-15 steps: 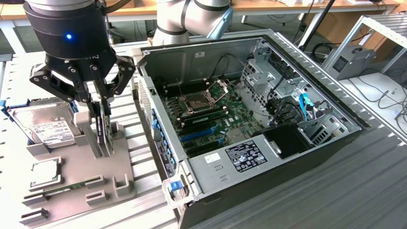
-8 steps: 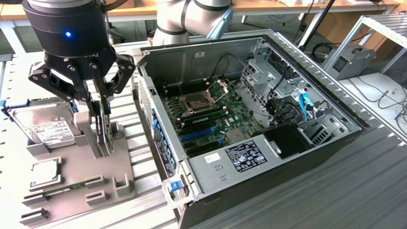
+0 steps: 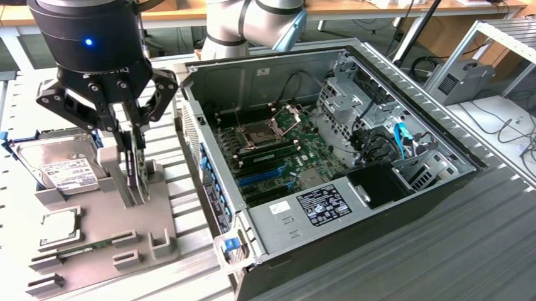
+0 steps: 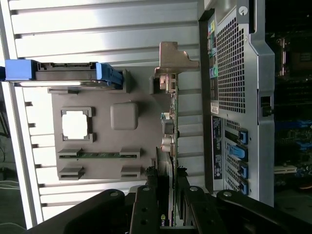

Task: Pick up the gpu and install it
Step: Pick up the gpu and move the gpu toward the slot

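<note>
The gpu (image 3: 134, 179) stands on edge in a slot of the grey holder tray (image 3: 105, 216), at the exterior view's left beside the open computer case (image 3: 435, 188). In the wrist view the gpu (image 4: 170, 122) shows edge-on, with its silver end bracket (image 4: 170, 61) at the far end. My gripper (image 3: 130, 160) hangs straight over the card, one black finger on each face of it. In the wrist view my gripper (image 4: 168, 197) has its fingers (image 4: 146, 209) pressed against both sides of the card. I cannot tell whether the card's lower edge still rests in the slot.
The tray also holds a hard drive (image 3: 60, 168) in blue brackets (image 4: 105, 73), a square processor (image 3: 59, 226) and a narrow memory stick (image 4: 100, 155). The case's perforated rear wall (image 4: 231, 92) stands close beside the card. The motherboard (image 3: 280, 160) with blue slots (image 3: 260, 177) lies inside.
</note>
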